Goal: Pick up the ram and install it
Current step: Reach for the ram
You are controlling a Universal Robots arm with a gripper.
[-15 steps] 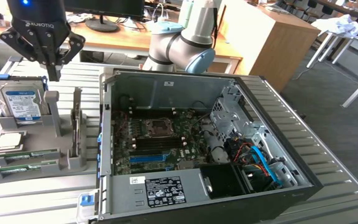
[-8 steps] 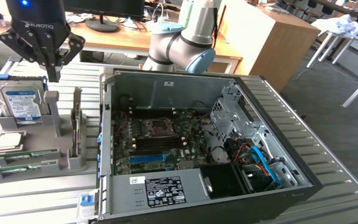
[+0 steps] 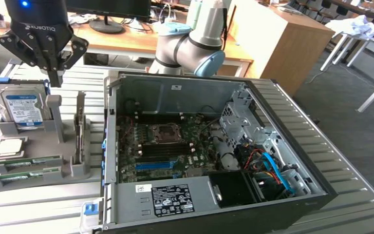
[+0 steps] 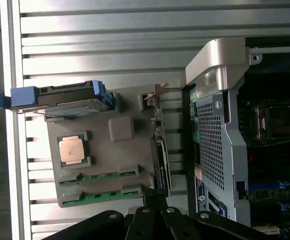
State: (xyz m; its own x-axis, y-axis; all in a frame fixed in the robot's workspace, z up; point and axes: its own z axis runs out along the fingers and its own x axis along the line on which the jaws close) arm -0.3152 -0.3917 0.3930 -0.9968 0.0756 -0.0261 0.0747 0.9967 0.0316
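Observation:
Two green ram sticks [image 3: 23, 163] [image 3: 19, 178] lie side by side in slots at the near end of a grey holder [image 3: 57, 170], at the exterior view's left. The wrist view shows the same two sticks [image 4: 101, 175] [image 4: 96, 196]. My black gripper [image 3: 56, 80] hangs shut and empty well above the holder's right side. In the wrist view its closed fingertips [image 4: 153, 196] point down near the holder's edge, beside an upright card [image 4: 160, 150].
The open computer case [image 3: 112, 161] lies beside the holder, its motherboard [image 3: 167, 144] and blue slot [image 3: 156, 165] exposed. The holder also carries a processor chip [image 3: 10, 146] [image 4: 71, 150] and the hard drive [image 4: 70, 97]. My arm [image 3: 196, 44] rises behind the case.

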